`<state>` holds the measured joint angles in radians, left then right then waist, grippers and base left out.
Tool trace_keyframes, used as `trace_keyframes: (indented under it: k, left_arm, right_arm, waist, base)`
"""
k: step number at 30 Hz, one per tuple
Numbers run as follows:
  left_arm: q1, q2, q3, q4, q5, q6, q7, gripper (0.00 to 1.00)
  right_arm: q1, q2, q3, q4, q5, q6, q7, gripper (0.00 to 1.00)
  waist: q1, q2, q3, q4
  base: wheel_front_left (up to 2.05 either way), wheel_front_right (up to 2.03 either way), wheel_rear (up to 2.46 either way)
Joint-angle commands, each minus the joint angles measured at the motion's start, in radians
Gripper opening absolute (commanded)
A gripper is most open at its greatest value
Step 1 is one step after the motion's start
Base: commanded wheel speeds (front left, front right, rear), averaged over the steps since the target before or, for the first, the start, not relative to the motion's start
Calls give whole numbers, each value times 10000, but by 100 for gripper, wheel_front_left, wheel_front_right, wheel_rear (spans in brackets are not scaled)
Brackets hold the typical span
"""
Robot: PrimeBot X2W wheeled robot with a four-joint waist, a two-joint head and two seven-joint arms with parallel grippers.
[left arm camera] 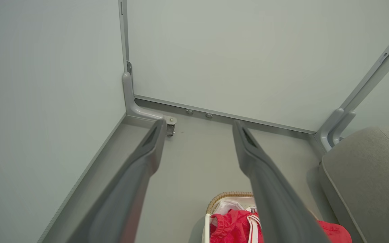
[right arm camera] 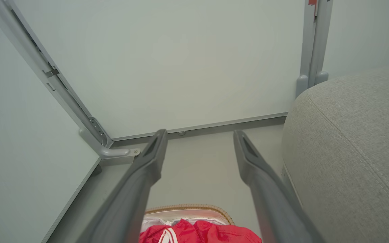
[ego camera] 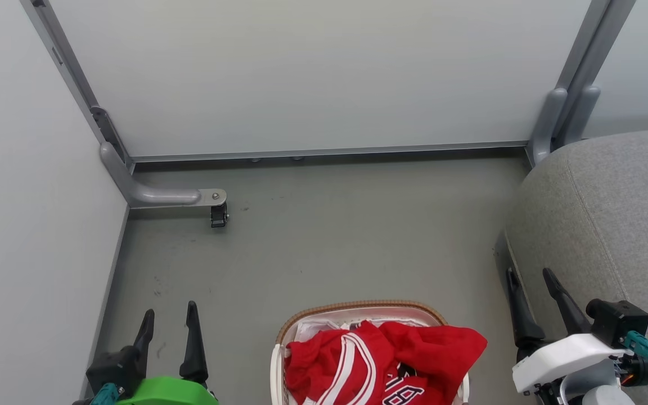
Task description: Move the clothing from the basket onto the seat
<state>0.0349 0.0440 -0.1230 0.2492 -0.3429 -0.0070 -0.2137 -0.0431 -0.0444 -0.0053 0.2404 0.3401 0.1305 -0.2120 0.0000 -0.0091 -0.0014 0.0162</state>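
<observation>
You have the basket on the grey floor at the bottom centre of the head view, its brown woven-look rim curving over the far side. The clothing is heaped inside it: bright red fabric with white striped trim, and black-and-white lettering near the lower edge of that view. One red fold drapes over the basket's right rim, and a bit of white fabric shows behind the red pile at the far left of the basket.

Your left gripper sits to the left of the basket, clear of it, its two dark fingers spread apart with nothing between them. Your right gripper is to the right of the basket, close against the front edge of the seat. Its fingers are likewise parted and empty (both wrist views show bare floor between the fingertips).

The seat, a big grey woven cushion with a stitched seam, fills the right side, with no garment on the part you can see. Pale wall panels close off the far side and the left, and a small black caster sits under a grey metal foot near the left corner.
</observation>
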Motion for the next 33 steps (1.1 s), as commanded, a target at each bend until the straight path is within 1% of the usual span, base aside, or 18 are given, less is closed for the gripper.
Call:
trace_keyframes:
  k: [1,13,25,33]
  left_arm:
    - [126,81,-4,-7,265,56,-93,100]
    - [252,90,-83,71,967,171,-318,100]
    - [335,95,-163,164,1679,162,-540,100]
    - [303,95,-198,230,1710,94,-513,100]
  right_arm:
    - [95,-62,29,-9,-227,4,-116,100]
    - [150,-76,138,36,-1122,3,-338,100]
    - [162,-88,195,43,-1881,2,-545,100]
    - [147,-87,190,65,-1794,2,-549,100]
  waist:
    - [0,73,-13,5]
    - [0,82,-72,25]
    - [0,90,-87,51]
    - [0,91,-78,71]
  base:
    - [0,0,0]
    - [0,0,0]
    - [0,0,0]
    - [0,0,0]
